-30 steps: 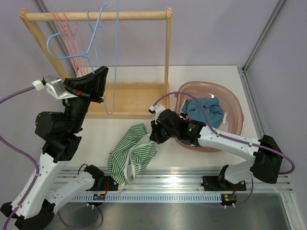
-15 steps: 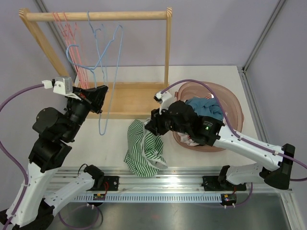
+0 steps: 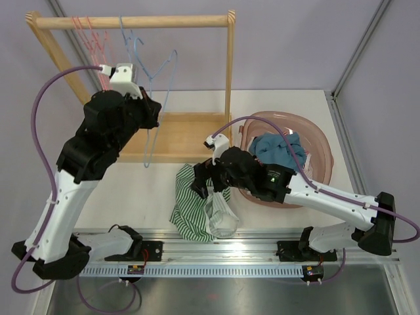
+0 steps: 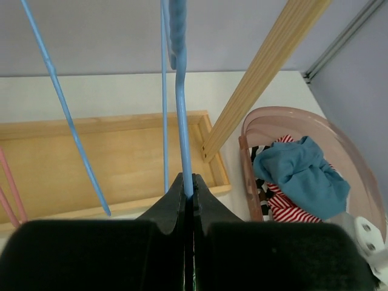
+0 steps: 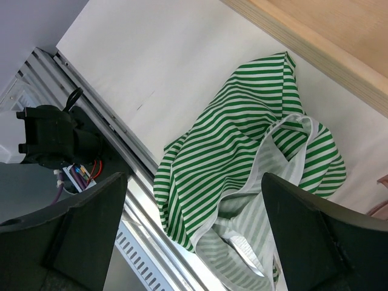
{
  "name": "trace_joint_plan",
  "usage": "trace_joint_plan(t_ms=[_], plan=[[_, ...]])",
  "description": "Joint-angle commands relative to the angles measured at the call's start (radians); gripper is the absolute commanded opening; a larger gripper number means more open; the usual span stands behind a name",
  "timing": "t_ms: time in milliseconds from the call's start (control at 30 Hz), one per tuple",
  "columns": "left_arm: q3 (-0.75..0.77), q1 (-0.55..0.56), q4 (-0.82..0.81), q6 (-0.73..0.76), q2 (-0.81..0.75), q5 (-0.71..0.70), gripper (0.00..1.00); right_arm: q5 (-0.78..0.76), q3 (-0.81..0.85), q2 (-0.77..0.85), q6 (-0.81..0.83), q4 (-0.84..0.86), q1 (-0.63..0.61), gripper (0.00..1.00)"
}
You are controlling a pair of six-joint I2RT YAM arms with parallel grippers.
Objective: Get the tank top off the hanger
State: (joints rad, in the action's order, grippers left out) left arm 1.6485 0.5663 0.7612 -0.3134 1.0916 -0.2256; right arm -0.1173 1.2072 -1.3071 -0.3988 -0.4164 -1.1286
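Firstly, left gripper (image 4: 188, 182): pinched shut on a wire of the blue hanger (image 4: 180, 121), holding the bare hanger up by the wooden rail (image 3: 131, 21), probably to stop it swinging or dropping; cannot tell whether the hook sits on that rail.
Right gripper (image 5: 194, 176): spread wide, gripping nothing, hovering well above the tank top (image 5: 230, 157); reads as a release pose, with the cloth left to lie.
Tank top: off the hanger, crumpled on the table (image 3: 131, 190) by the mounting rail (image 3: 230, 246), beside the pink basin (image 3: 326, 157), well apart from the hanger.
Left arm: reared high, elbow bent, wrist reaching toward the rack.
Right arm: stretched low across the table from its base, wrist angled down over the cloth.
Task status: judged essentially complete.
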Motion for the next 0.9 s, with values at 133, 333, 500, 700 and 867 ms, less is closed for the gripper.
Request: trace_joint_plan(t_ms=[133,333,500,700,867], plan=[[0.406,-0.014,0.108,0.046,0.266,-0.093,0.00,-0.047,-0.086,0.098,-0.034,0.037,-0.005,0.99],[0.690,-0.075,0.208,0.050,0.510,-0.098,0.00,-0.051,-0.129,0.156,-0.040,0.039,-0.005,0.99],[0.781,-0.118,0.205,0.068,0.605,-0.078,0.00,-0.041,-0.187,0.206,-0.048,0.057,-0.005,1.00],[0.765,-0.164,0.208,0.066,0.657,-0.040,0.00,-0.025,-0.242,0.214,-0.049,0.077,-0.007,1.00],[0.731,-0.167,0.216,0.065,0.636,-0.050,0.11,-0.013,-0.203,0.106,-0.055,0.033,-0.010,0.99]])
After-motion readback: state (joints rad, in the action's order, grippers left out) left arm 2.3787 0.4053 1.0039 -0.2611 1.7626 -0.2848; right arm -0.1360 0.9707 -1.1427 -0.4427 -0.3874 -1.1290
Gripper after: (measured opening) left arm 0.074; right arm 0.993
